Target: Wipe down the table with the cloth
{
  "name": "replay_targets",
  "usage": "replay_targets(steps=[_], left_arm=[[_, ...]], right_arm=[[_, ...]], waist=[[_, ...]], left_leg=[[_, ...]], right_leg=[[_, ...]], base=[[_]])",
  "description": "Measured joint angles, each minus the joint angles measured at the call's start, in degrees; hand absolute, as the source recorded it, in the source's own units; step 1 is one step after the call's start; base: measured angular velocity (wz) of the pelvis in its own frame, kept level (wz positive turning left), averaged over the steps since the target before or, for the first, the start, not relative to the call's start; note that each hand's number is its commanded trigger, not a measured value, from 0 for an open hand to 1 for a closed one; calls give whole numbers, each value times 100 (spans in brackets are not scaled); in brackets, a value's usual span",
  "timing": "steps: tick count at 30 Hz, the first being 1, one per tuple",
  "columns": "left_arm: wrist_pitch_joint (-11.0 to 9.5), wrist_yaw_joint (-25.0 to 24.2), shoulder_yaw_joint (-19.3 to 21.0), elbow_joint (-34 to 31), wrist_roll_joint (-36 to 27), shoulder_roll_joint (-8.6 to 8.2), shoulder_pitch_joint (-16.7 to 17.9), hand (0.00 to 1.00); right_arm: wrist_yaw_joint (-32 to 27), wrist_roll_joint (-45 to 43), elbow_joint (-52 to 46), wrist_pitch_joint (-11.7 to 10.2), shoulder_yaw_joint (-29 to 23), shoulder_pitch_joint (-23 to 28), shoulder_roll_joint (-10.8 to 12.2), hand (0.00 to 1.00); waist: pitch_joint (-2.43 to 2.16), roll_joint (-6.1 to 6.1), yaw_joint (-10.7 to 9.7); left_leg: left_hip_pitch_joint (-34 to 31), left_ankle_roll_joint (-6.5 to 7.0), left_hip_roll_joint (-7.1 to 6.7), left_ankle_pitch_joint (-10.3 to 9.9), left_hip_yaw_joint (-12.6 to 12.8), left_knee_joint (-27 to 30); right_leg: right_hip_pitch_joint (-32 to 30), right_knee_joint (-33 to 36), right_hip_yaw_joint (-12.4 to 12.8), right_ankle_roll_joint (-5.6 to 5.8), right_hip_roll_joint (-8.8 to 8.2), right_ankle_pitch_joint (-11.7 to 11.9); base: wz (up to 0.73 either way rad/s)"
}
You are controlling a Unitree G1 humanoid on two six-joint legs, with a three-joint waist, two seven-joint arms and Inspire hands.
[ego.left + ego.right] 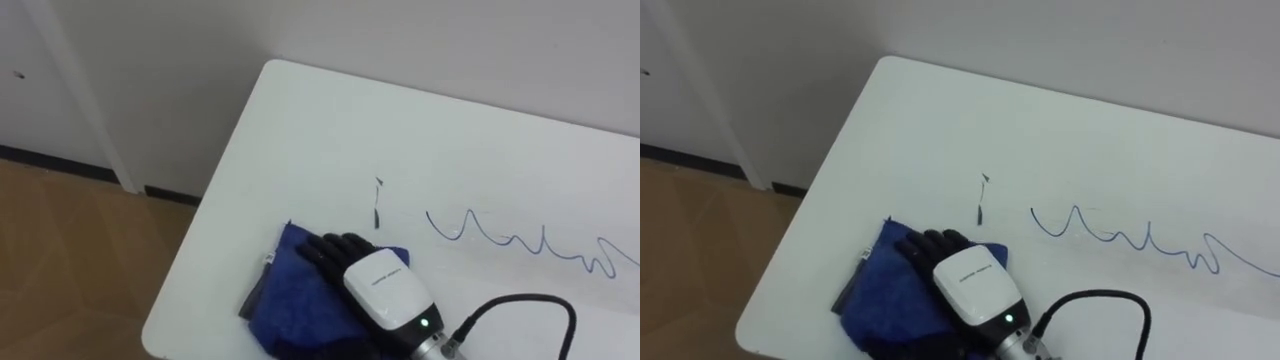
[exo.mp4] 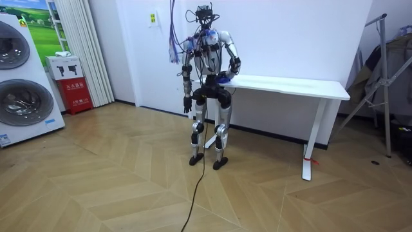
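The dark fingers [image 1: 325, 250] of the right hand [image 1: 385, 290] lie spread and relaxed on a blue cloth [image 1: 290, 295], pressing on it and not clutching it. The palm sits over the cloth's right half, and the arm comes in from the lower right.

The cloth is deep blue and rumpled. One pointed corner sticks up toward the far edge, and a darker fold runs along its left side. It lies on the white tabletop [image 1: 300, 130], near the front edge and close to the left end.

Just beyond the cloth, past the fingertips, is a short dark pen stroke [image 1: 377, 205]. To the right of the cloth a blue scribble [image 1: 520, 240] runs in a wavy line across the tabletop. The stroke and the scribble are both clear of the cloth.

The room view takes in the whole robot. It stands upright on the wooden floor [image 2: 116, 180] at the cloth's end of the table, with its right arm bent up onto the tabletop. The left hand [image 2: 187, 103] hangs by its hip, well away from the cloth. Far from the cloth, at the room view's left, stand a washing machine [image 2: 19, 84] and a red box [image 2: 76, 95].
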Motion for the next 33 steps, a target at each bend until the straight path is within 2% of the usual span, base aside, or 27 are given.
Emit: replay_targets(steps=[9, 12, 16, 21, 24, 27, 28, 31, 33], left_arm=[[-1, 31, 43, -13, 0, 0, 1, 0], [7, 60, 200, -22, 7, -23, -6, 0], [60, 154, 252, -22, 4, -41, 17, 0], [95, 151, 414, -24, -9, -61, 58, 0], [162, 148, 414, -33, -4, -109, 137, 0], [256, 143, 472, -74, 6, -242, 243, 0], [268, 138, 501, -154, 12, -292, 309, 0], [342, 131, 711, -496, 14, -374, 536, 0], [389, 127, 809, -659, 9, -380, 649, 0]], right_arm=[[-302, 27, -53, -76, -11, -98, 3, 100], [-326, 193, 9, -80, -21, -108, 2, 100], [-257, 242, 16, -84, -197, -88, 3, 100], [-98, 324, 70, -67, -495, -96, 23, 100], [41, 692, 173, 7, -514, -153, 49, 100], [273, 1037, 521, 154, -517, -581, 158, 100], [427, 1139, 594, 275, -552, -757, 164, 100], [634, 1199, 1312, 384, -1078, -1456, 278, 100], [646, 1419, 1904, 595, -1404, -1871, 293, 100]], waist=[[-6, 36, -1], [-7, 74, 4], [45, 189, -14], [52, 220, -15], [53, 218, 8], [57, 224, 36], [59, 222, 91], [72, 198, 128], [72, 191, 160]], left_leg=[[1, 2, -2, -4, -5, 8], [4, 2, -4, -3, -11, 17], [103, 4, -15, -4, -17, 12], [142, 5, -21, -5, -32, 8], [208, 12, -21, -11, -40, 9], [241, 12, -25, -11, -33, 31], [263, 12, -23, -11, -20, 17], [237, 12, -23, -11, -46, 38], [253, 12, -27, -9, -68, 51]], right_leg=[[6, 0, -17, 1, -2, 0], [16, 2, -47, 1, -12, 0], [114, 2, -54, 7, -29, -4], [177, 3, -84, 11, -38, -6], [271, -10, -116, 20, -46, -14], [288, 7, -94, 20, -46, -14], [294, 24, -97, 14, -47, -19], [294, 32, -145, 9, -60, -24], [316, 29, -162, 15, -64, -32]], base=[[0], [0], [0], [4], [5], [-2], [0], [6], [10]])
